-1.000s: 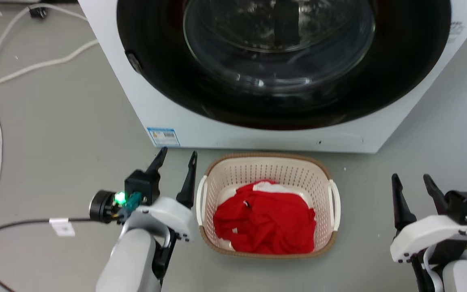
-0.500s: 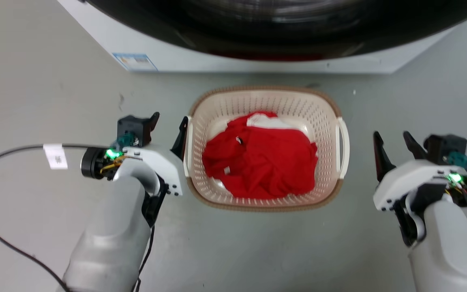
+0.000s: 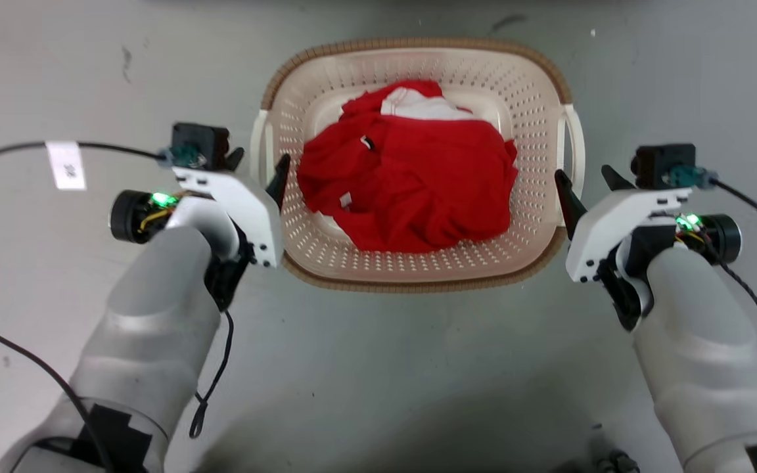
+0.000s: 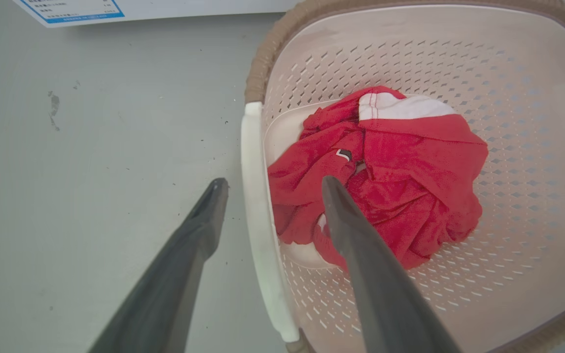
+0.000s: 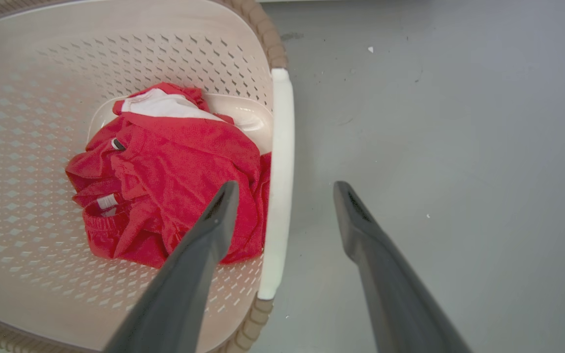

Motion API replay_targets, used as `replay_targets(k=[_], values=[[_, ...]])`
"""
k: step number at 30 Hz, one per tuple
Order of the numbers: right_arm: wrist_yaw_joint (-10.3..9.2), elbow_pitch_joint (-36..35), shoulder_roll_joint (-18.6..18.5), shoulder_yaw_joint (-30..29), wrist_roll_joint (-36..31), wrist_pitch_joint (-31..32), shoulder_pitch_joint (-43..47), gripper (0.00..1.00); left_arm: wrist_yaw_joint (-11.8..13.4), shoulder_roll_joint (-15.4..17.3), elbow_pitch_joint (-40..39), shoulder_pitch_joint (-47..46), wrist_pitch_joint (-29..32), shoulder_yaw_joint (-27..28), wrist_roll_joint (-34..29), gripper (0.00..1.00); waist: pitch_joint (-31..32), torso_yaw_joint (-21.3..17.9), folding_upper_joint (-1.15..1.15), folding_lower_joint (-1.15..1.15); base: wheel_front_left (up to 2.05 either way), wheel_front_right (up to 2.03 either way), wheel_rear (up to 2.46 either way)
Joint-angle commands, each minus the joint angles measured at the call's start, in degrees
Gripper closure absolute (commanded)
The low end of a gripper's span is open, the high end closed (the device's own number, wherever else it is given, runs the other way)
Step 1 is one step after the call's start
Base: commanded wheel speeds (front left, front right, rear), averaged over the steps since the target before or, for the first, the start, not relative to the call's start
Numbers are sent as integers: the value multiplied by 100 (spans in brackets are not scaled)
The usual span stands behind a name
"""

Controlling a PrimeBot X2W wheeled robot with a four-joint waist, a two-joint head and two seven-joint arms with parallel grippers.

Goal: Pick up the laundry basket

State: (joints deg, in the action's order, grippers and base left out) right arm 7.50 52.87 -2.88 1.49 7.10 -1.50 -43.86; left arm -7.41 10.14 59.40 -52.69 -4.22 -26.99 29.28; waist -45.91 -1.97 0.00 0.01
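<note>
**Both grippers drawn in on the laundry basket (image 3: 418, 47)**

Since the earlier frame each gripper has come in against a basket side, the right one from well apart. The head camera has also tipped down.

Left gripper (image 3: 259, 159): fingers apart, straddling the left white handle (image 4: 259, 206), one finger outside over the grey floor (image 3: 378, 368), the other inside above the load. Contact cannot be confirmed.

Right gripper (image 3: 583, 173): fingers apart, straddling the right white handle (image 5: 280, 186) in the same way.

The basket stands on the floor between the two grippers. It holds one crumpled red garment (image 3: 411, 184), with a white patch at its far edge, lying on the bottom.

Beyond the basket, the left wrist view shows a white panel (image 4: 189, 5) bearing a blue-bordered label.
</note>
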Motion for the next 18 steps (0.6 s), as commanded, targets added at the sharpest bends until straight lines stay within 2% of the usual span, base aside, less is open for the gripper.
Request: replay_targets(k=[1,14,15,16,17,18], values=[[-2,162,-1,29,11,51,-198,0,-10,47,29,-131,80,-63,149,0,-198,-65,0,-1,0,0,0],[-2,1591,0,426,265,278,-1375,0,-5,455,66,-730,1217,-1077,1440,0,-554,-42,0,-1,0,0,0],[-2,1648,-1,434,302,276,-1422,62,-5,466,67,-753,1283,-1144,1504,9,-561,-38,0,-1,0,0,0],[-2,1694,1,469,315,252,-1468,95,-5,481,59,-773,1341,-1208,1586,65,-565,-35,0,-1,0,0,0],[-2,1740,3,507,319,253,-1501,100,-5,483,60,-771,1426,-1263,1690,100,-564,-31,0,-1,0,0,0],[-2,1781,2,544,358,283,-1517,100,-5,485,52,-765,1498,-1328,1770,100,-559,-26,0,-1,0,0,0]])
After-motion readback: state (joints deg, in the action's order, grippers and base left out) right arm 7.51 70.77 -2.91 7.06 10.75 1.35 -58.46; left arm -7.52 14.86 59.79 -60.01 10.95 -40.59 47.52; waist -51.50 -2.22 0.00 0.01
